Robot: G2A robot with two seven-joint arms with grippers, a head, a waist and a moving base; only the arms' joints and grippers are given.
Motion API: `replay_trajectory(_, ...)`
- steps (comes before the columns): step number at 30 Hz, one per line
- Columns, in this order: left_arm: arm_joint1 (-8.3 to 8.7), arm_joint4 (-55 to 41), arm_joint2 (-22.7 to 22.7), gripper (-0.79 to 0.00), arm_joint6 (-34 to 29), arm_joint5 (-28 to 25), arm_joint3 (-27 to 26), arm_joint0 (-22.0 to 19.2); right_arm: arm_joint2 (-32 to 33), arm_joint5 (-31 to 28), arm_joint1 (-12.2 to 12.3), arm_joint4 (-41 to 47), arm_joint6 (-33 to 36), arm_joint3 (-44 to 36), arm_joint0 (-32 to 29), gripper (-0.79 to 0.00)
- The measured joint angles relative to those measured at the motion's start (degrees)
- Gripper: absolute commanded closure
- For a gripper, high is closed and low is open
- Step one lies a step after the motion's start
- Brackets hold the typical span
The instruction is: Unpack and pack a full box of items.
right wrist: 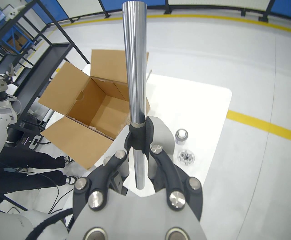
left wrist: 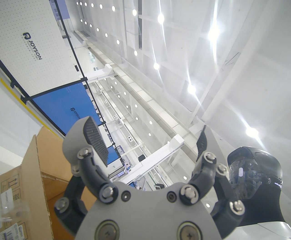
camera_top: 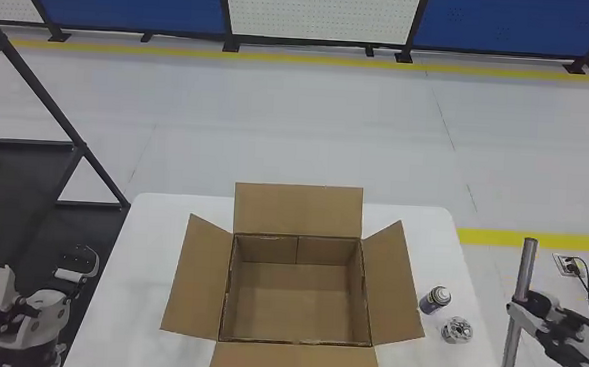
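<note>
The right gripper [right wrist: 138,138] clamps a polished steel rod [right wrist: 134,56] upright near the right edge of the white table [camera_top: 145,266], where the cardboard box [camera_top: 293,309] sits with all 4 flaps spread. The left gripper [left wrist: 149,141], fingers apart and holding nothing, points at the ceiling beside the box. A small can [camera_top: 435,299] and a metal fitting [camera_top: 456,330] stand just to the box's right.

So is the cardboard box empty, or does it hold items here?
Empty. The cardboard box has all four flaps spread open, and the top view shows its floor bare.
</note>
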Motion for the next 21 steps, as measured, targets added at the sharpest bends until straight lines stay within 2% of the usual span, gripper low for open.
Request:
replay_trajectory(5,0.0,0.0,0.0,-0.785,0.0,0.0,0.0,0.0,-1.3,1.81,0.1,-0.47,0.44,2.33,-6.33,0.0)
replay_trajectory(21,0.0,0.0,0.0,-0.785,0.0,0.0,0.0,0.0,-2.71,1.2,0.26,-1.76,0.1,2.62,-7.61,0.0)
